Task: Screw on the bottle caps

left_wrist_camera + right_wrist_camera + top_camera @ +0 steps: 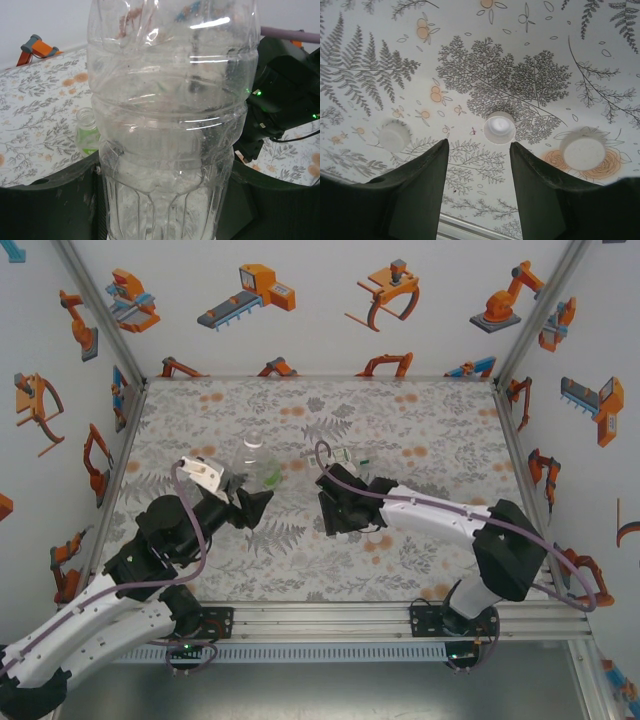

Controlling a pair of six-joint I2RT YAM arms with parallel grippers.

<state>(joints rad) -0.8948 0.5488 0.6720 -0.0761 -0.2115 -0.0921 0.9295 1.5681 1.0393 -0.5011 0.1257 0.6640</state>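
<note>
The light is bright and even, and shadows on the counter lie soft. White glare streaks cross the clear bottle crowding my left wrist camera. My right wrist view bows at its edges; my jaws look dark and blurred.

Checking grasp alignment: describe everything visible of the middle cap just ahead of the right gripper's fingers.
The middle cap is a small round white disc, plastic by its look, with a rim around a paler centre; it may lie hollow side up, hard to tell. It lies flat on the leaf-patterned table, just beyond the open right gripper, about in line with the gap between its fingers. Only the table touches it; a second cap and a third cap lie apart from it.
</note>
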